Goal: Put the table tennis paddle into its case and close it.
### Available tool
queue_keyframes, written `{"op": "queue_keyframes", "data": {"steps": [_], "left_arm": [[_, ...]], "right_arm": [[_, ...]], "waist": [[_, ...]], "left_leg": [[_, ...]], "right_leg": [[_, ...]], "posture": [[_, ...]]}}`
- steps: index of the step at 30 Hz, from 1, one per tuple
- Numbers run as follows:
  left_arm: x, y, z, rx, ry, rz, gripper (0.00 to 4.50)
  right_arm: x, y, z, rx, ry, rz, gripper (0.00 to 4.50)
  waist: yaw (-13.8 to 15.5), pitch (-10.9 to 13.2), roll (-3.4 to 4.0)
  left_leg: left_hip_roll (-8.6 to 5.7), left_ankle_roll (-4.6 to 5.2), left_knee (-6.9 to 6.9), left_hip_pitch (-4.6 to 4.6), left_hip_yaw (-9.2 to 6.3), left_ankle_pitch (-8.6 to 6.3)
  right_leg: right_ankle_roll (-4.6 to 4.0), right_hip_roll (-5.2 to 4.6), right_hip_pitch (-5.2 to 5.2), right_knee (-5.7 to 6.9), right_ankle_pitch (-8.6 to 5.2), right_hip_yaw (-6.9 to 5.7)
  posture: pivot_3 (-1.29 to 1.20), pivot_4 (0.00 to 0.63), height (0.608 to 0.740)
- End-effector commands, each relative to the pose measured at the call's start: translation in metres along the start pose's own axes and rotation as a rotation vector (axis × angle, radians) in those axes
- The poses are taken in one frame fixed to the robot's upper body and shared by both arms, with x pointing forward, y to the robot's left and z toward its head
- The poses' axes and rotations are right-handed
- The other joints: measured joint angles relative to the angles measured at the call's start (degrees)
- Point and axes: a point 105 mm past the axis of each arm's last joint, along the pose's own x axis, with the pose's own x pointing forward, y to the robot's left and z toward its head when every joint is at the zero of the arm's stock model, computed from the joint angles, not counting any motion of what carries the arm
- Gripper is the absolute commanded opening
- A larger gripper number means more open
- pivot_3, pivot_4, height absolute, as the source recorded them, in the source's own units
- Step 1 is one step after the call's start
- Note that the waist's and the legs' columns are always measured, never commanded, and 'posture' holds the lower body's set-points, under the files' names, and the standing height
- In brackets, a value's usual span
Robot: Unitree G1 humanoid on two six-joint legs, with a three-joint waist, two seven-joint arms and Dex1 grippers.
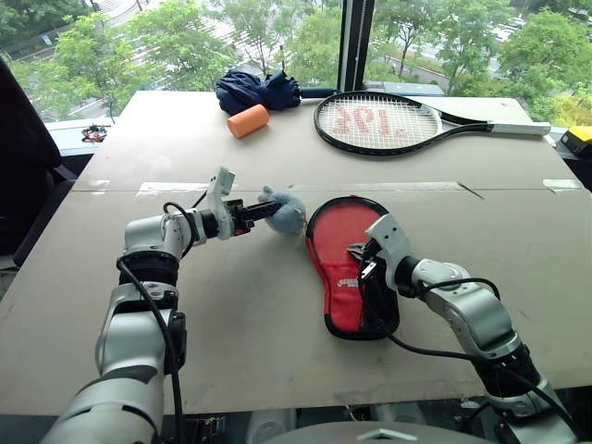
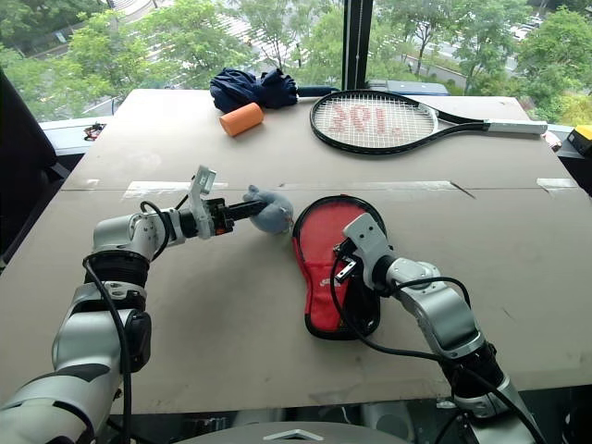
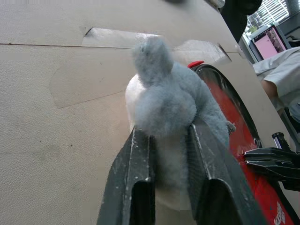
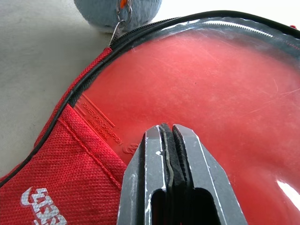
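The black case (image 1: 347, 268) lies flat at the table's centre, red panel with white logo toward me. Through its clear window shows the red face of the table tennis paddle (image 4: 211, 84); the handle is hidden inside. A fuzzy grey-blue ball charm (image 1: 287, 211) hangs off the zipper at the case's far left rim. My left gripper (image 1: 273, 211) is shut on that charm, its fingers (image 3: 136, 159) pressed into the fluff. My right gripper (image 1: 363, 264) rests over the case's middle, shut on nothing.
A large black strung tennis racket (image 1: 388, 122) lies at the back right. Dark blue bundled fabric (image 1: 257, 91) and an orange cylinder (image 1: 248, 120) sit at the back centre. A person's sleeve (image 3: 276, 75) shows beyond the table's right side.
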Motion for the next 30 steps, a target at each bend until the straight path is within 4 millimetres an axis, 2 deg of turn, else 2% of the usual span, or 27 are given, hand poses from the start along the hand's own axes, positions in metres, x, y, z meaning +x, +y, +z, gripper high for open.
{"op": "queue_keyframes", "data": {"steps": [1,4,7,10,12,20,25,30], "left_arm": [[0.001,-0.009,0.029,0.091,-0.083,-0.018,0.04],[0.003,-0.005,0.041,0.139,-0.104,0.016,0.04],[0.014,-0.006,0.064,0.188,-0.149,0.06,0.04],[0.037,-0.011,0.077,0.289,-0.138,0.122,0.04],[0.053,-0.017,0.078,0.351,-0.107,0.148,0.04],[0.091,-0.038,0.071,0.509,-0.035,0.145,0.04],[0.111,-0.051,0.083,0.567,-0.102,0.244,0.04],[0.131,-0.072,0.09,0.642,-0.141,0.281,0.04]], "right_arm": [[0.002,0.0,-0.025,0.034,0.098,-0.008,0.0],[0.002,0.002,-0.026,0.037,0.103,-0.005,0.0],[0.002,0.005,-0.03,0.037,0.12,0.01,0.0],[0.001,0.007,-0.034,0.028,0.141,0.024,0.0],[0.002,0.008,-0.035,0.026,0.144,0.029,0.0],[0.002,0.02,-0.042,-0.002,0.17,0.074,0.0],[0.002,0.028,-0.039,-0.013,0.16,0.116,0.0],[0.0,0.03,-0.043,-0.035,0.18,0.131,0.0]], "waist": [[0.01,0.0,0.0],[0.03,0.0,-0.01],[0.17,0.0,-0.02],[0.2,0.01,-0.02],[0.32,0.0,-0.03],[-0.04,0.02,0.01],[0.26,0.01,-0.02],[0.22,0.02,-0.01]], "left_leg": [[0.0,0.0,0.0,-0.01,0.0,0.0],[0.0,0.0,0.0,-0.02,-0.01,0.0],[-0.02,0.0,0.01,-0.03,-0.03,0.0],[-0.04,0.0,0.02,-0.06,-0.05,0.0],[-0.05,0.0,0.01,-0.07,-0.06,0.0],[-0.05,0.0,-0.09,-0.08,-0.07,0.0],[-0.05,0.0,-0.03,-0.1,-0.08,0.0],[-0.05,0.0,-0.05,-0.1,-0.08,0.0]], "right_leg": [[0.0,0.0,0.0,0.0,0.0,0.0],[0.0,0.0,0.0,-0.01,0.0,-0.01],[0.0,0.01,-0.01,-0.02,0.0,-0.03],[0.0,0.01,-0.01,-0.04,0.0,-0.03],[0.01,0.01,0.0,-0.07,0.0,-0.04],[0.02,0.06,-0.03,-0.1,0.0,-0.01],[0.04,0.06,0.0,-0.1,0.0,-0.02],[0.06,0.06,0.0,-0.1,0.0,-0.02]], "posture": [[0.0,0.15,0.74],[0.0,0.15,0.74],[0.0,0.15,0.74],[0.0,0.15,0.74],[0.0,0.15,0.74],[0.0,0.15,0.74],[0.0,0.15,0.74],[0.0,0.15,0.74]]}}
